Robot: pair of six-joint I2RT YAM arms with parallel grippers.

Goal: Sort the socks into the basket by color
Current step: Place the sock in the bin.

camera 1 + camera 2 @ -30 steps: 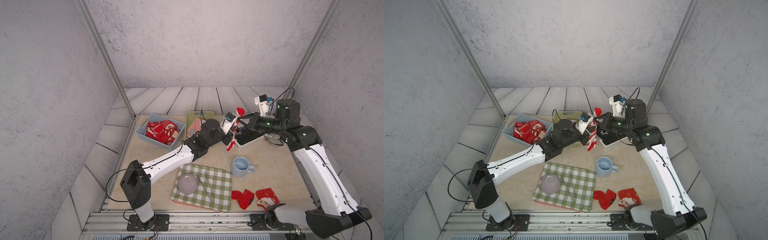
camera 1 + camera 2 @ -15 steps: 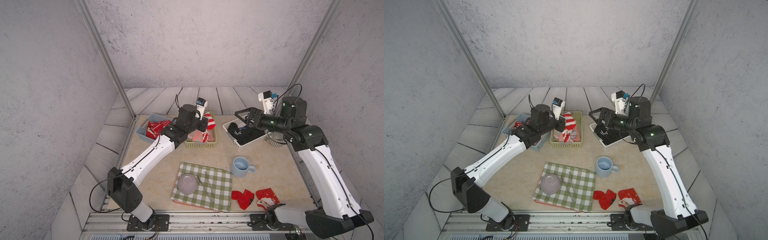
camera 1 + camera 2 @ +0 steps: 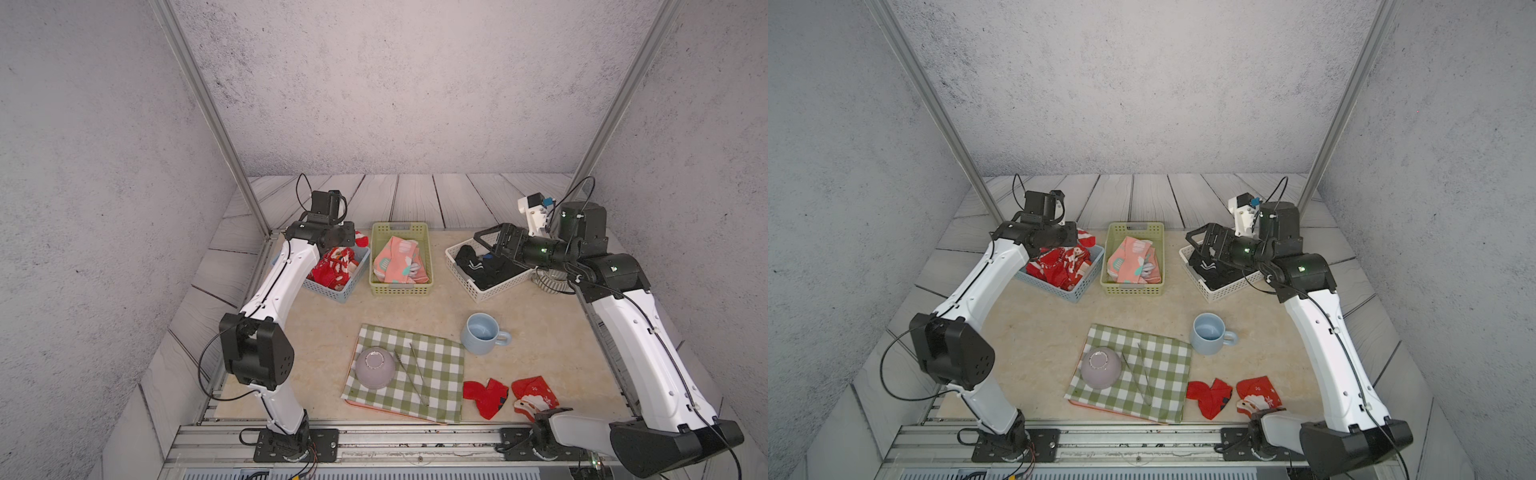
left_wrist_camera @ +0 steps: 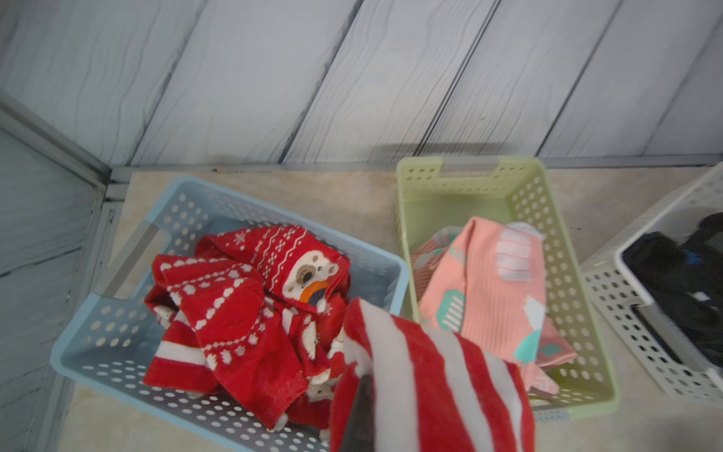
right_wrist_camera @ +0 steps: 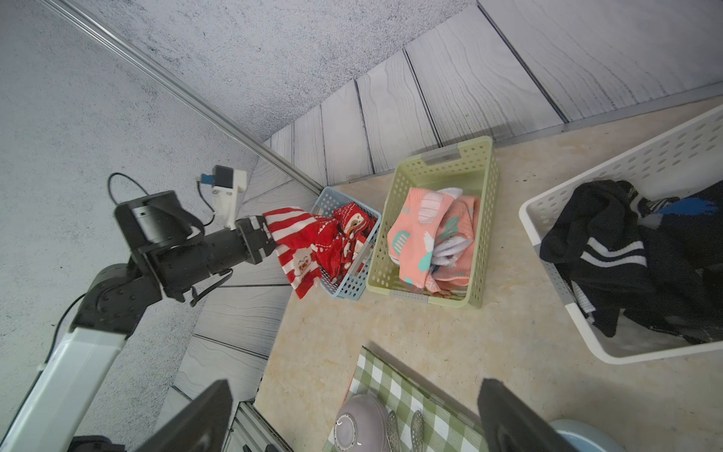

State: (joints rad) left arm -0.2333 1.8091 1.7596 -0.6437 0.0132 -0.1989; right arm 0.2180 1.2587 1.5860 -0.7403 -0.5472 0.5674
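At 11 o'clock on the tabletop (image 3: 324,316), left claw (image 5: 270,236) is pinching a red-and-white striped sock (image 4: 426,383), which hangs over the edge of the blue basket (image 4: 117,332) holding the red sock pile (image 4: 234,313). At 1 o'clock, right claw (image 3: 487,246) is spread wide with nothing in it, hovering over the white basket (image 3: 498,289) of black socks (image 5: 610,250). Pink socks (image 3: 397,259) sit in the green basket (image 3: 401,286) at 12. Two loose red socks (image 3: 486,395) lie at 5 o'clock, just beside the checked cloth (image 3: 436,374).
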